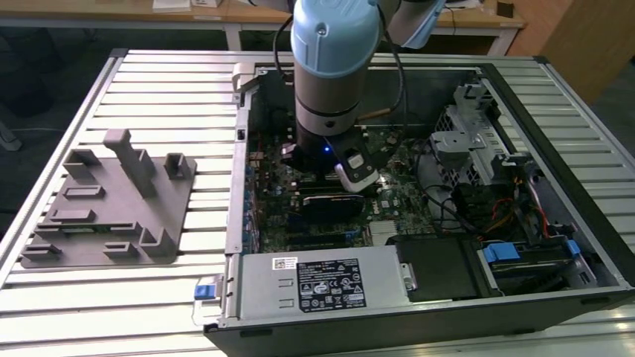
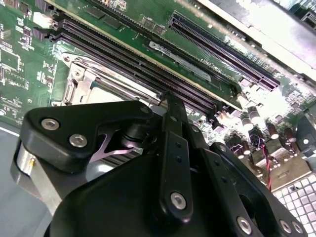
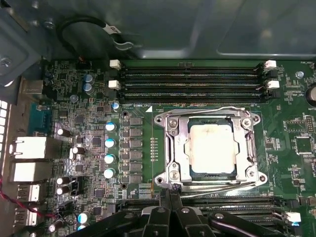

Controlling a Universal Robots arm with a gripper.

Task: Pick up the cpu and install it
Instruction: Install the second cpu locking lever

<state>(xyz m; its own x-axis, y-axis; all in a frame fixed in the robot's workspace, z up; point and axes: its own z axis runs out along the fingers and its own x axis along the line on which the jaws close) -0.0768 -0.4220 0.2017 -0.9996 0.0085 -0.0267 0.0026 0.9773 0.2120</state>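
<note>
We see the cpu (image 3: 211, 148) already lying in the socket frame (image 3: 174, 148) on the motherboard (image 3: 281, 148), inside the open computer case (image 1: 555, 104) on the counter (image 1: 149, 97). So the pick and carry look done (seating we judge likely, not certain). The hand (image 3: 169, 197) hovers just beside the socket's edge nearest it, its fingers together and holding nothing. The grey fixture tray (image 1: 109, 216) sits near the counter's edge on the exterior view's left.

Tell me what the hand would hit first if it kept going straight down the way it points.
Probably the near edge of the socket frame holding the cpu. In the first wrist view the hand points at that edge, though depth is hard to judge.
</note>
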